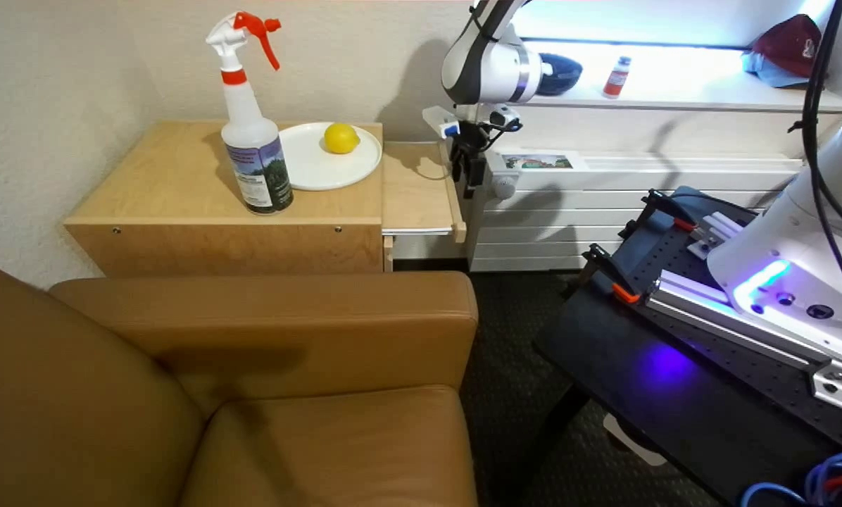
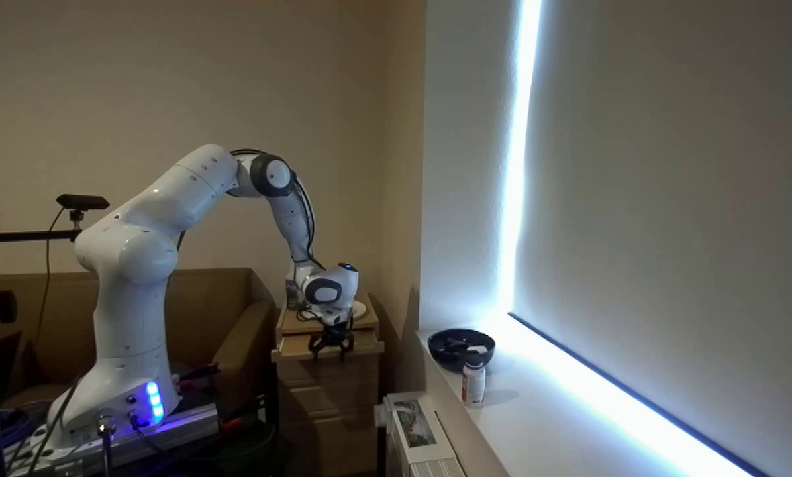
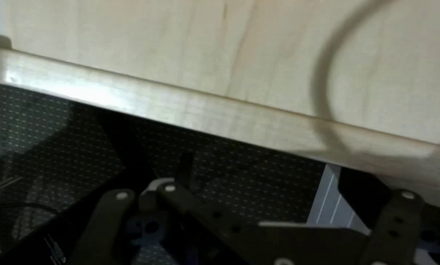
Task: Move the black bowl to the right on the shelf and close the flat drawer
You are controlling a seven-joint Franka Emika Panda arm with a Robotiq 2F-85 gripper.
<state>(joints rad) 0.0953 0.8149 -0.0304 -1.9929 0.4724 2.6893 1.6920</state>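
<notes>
Black bowl [image 2: 461,349] sits mouth-up on the shelf [image 2: 542,424]; the flat drawer [image 1: 410,201] points out of the cabinet [image 1: 160,183], its long front lying crosswise near the gripper [image 2: 329,355], whose fingers stand spread.

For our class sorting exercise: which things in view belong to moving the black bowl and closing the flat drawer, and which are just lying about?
Part of the job:
black bowl
shelf under it
flat drawer, pulled out
hand, open

Just lying about:
spray bottle
white plate
yellow fruit on it
small bottle on the shelf
maroon cap
</notes>
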